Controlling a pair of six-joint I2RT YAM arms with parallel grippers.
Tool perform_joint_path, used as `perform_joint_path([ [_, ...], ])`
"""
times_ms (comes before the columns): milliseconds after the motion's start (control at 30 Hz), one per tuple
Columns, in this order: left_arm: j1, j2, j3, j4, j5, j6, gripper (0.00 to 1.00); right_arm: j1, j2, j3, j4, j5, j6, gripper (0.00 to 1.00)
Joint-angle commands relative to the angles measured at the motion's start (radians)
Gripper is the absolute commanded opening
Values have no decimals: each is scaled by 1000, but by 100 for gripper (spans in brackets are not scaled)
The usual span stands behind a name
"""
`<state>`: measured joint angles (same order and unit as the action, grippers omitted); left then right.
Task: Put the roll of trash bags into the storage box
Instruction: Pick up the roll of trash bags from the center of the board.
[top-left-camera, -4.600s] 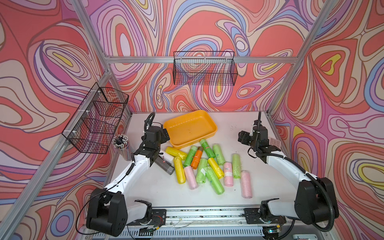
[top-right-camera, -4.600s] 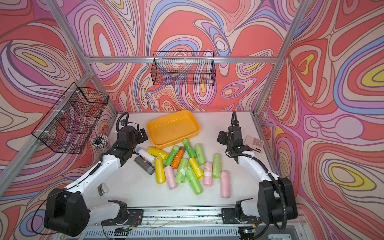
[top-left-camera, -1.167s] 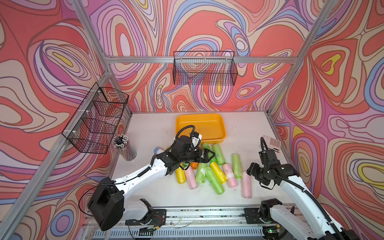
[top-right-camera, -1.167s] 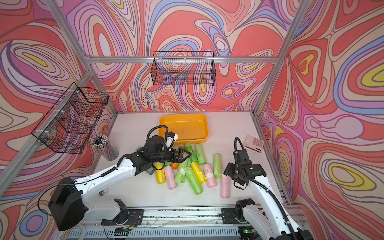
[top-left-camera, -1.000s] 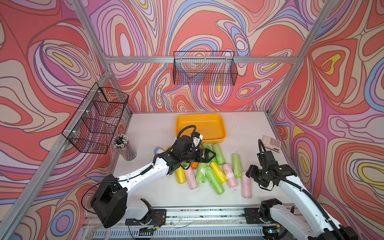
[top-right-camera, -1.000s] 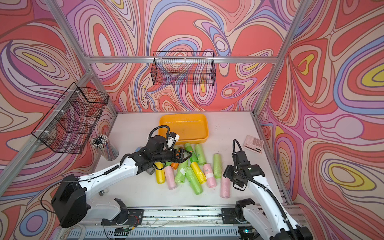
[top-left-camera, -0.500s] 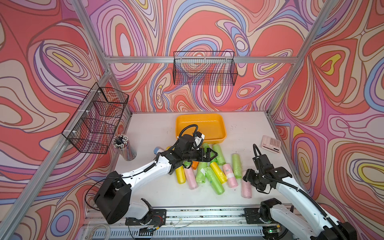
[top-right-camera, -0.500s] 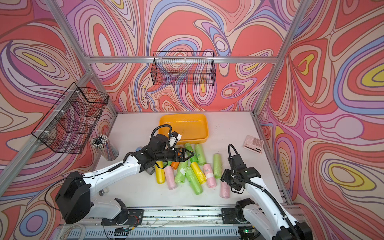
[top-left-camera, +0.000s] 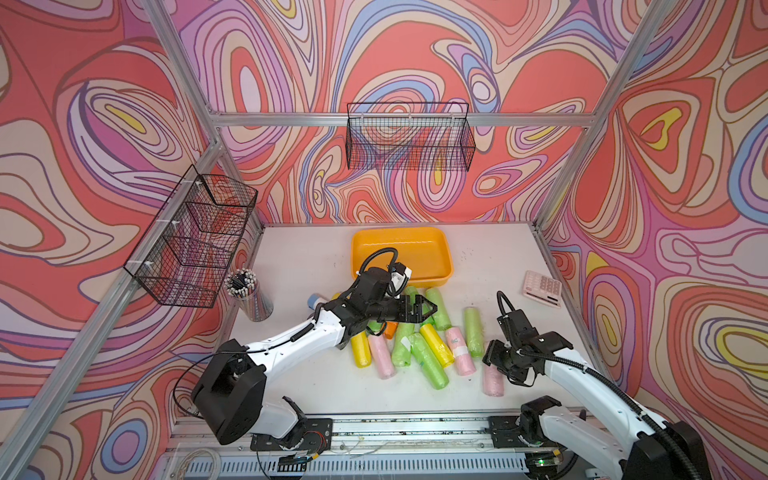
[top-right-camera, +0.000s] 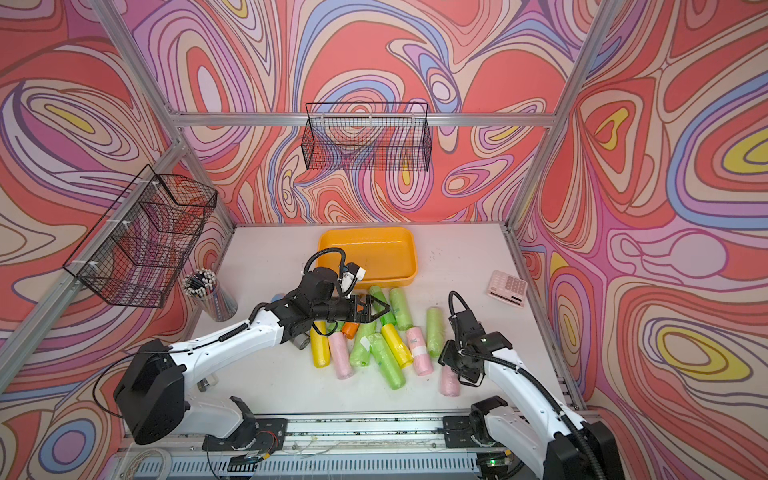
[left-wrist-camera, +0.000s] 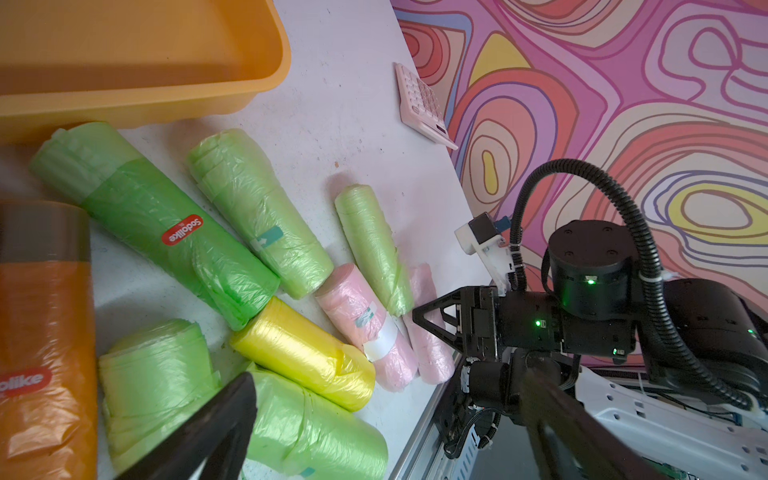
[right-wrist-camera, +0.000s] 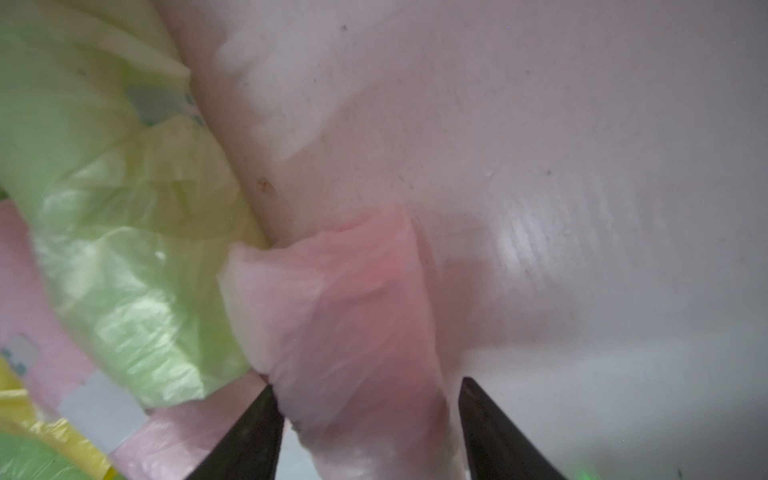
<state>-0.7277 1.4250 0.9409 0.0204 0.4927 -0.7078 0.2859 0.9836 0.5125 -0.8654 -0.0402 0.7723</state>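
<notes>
right hand (right-wrist-camera: 365, 386) astride the pink roll (top-left-camera: 493, 380) at the desk's (top-left-camera: 490, 257) near edge, jaws apart, one finger apparently touching it. left hand (top-left-camera: 430, 309) gapes wide above the pile. storage box (top-left-camera: 415, 249) lies right behind the pile. risk: slack film slips, or the adjoining green roll (right-wrist-camera: 124, 291) snags.

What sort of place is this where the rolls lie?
Likely a robot lab's test cell, not a home: two robot arms mounted on a rail, an aluminium frame, and walls covered in a swirling print.
</notes>
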Motion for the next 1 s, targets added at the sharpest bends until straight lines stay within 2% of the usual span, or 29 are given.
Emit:
perform_joint_path([
  [0,-7,-2,10,18,12,1,100,34,22,19,10,81,38,64],
  [133,-7,-8,13,-9,1,17,100,87,90,12,43,121,67,63],
  [233,-7,-12,16,-23,-4,22,100,97,116,-5,74,122,74,57],
  [367,-7,-18,17,-28,-5,17,100,97,102,-5,76,140,76,53],
  [500,-7,-21,13,-30,-14,16,100,98,78,12,60,152,78,45],
  [600,-7,-17,14,-32,-16,17,100,97,52,27,47,152,79,44],
  [700,-6,-8,14,-32,-17,18,100,97,43,58,19,164,69,37],
  [967,-7,5,12,-26,-8,13,100,98,41,138,-3,152,47,35],
])
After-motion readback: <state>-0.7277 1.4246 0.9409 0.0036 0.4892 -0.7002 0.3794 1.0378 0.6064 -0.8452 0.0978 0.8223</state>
